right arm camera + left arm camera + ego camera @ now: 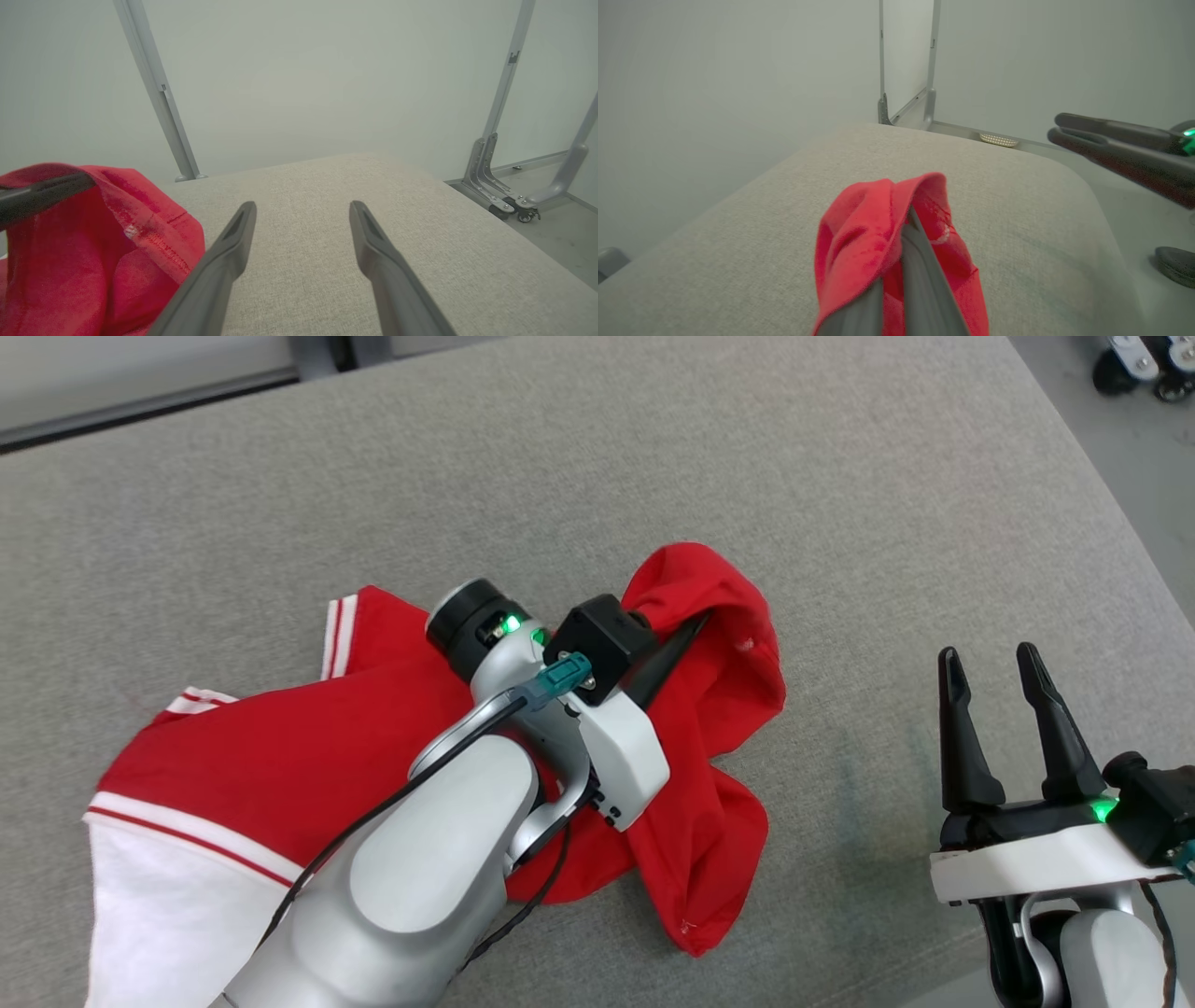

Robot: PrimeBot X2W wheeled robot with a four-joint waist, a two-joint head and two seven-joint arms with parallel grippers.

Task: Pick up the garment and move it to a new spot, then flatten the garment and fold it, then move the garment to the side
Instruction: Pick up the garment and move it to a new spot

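The garment is a red shirt with white striped trim, crumpled across the grey padded surface. My left gripper is shut on a lifted fold of the garment near its right end, the cloth draped over the dark fingers. That raised red fold hangs at the left of the right wrist view. My right gripper stands open at the lower right, apart from the cloth, fingers spread over bare surface with nothing between them.
The padded surface's right edge drops to a floor where wheeled metal frame legs stand. Grey upright posts rise behind the far edge. A white part of the garment lies at the lower left.
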